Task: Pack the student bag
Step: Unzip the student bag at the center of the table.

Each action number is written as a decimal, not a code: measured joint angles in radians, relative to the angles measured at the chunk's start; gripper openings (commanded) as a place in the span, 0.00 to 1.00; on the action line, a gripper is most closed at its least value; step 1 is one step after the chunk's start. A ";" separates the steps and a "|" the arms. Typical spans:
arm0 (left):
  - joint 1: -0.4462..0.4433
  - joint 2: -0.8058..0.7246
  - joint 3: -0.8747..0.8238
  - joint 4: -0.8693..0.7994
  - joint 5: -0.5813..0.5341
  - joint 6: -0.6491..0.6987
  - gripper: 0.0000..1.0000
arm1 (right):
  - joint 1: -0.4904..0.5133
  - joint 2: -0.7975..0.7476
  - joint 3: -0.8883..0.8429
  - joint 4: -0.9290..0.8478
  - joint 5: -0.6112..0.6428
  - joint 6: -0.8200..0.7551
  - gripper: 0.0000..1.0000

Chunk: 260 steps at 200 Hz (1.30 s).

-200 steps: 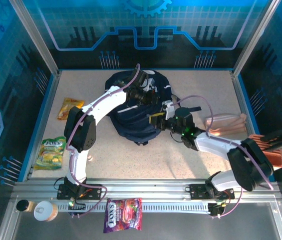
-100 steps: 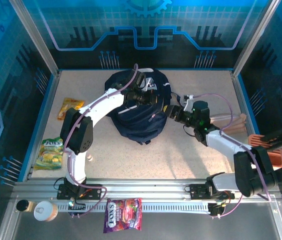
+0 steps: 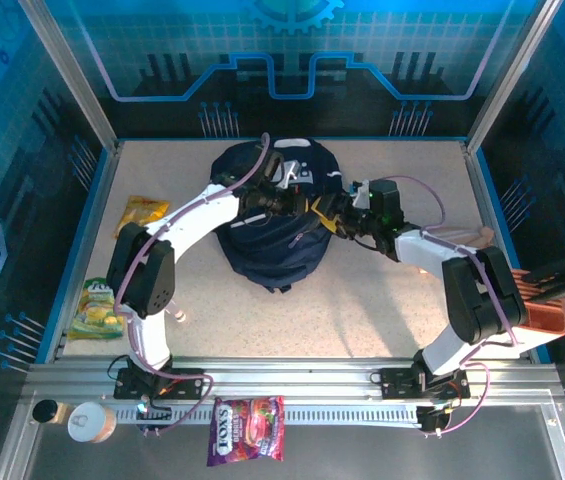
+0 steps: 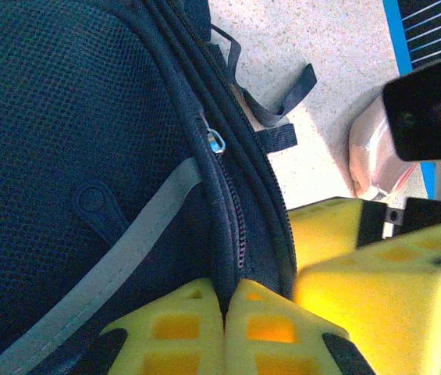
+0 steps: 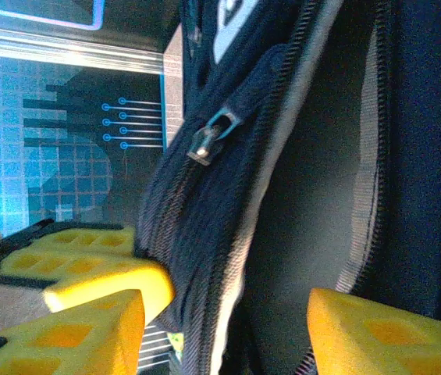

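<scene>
The student bag (image 3: 272,255) lies on the far half of the counter (image 3: 382,310), about midway between its left and right edges, with its grey-white patch (image 3: 297,172) toward the far edge. Its mouth is parted along the zip. The right wrist view looks into a dark gap between two rows of zipper teeth, and what lies inside cannot be told. The left gripper (image 3: 284,203) has its jaws clenched on the bag's zippered rim; in the left wrist view the yellow fingers (image 4: 181,336) meet with the piped edge pinched between them. The right gripper (image 3: 330,218) is at the bag's right side, jaws released and standing apart around the same rim, with a gap showing beside the fabric

The bag is navy cloth with fine mesh (image 4: 64,117) on one panel, a grey webbing strip (image 4: 126,242), black straps (image 4: 279,137) and a metal zip pull (image 4: 216,143). The fingers are moulded in a waffle grid

The counter is speckled beige. A yellow snack packet (image 3: 140,213) and a green Fox's packet (image 3: 100,305) lie near its left edge, and a glossy pink pouch (image 4: 372,152) lies near its right. A purple Fox's packet (image 3: 247,443) rests on the aluminium rail (image 3: 352,412) in front. Blue panels printed with circuit lines wall the cell
</scene>
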 measured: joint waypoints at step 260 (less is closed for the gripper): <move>-0.009 -0.535 -0.591 0.061 -0.140 -0.064 0.62 | 0.098 0.178 0.207 -0.107 -0.039 0.144 0.21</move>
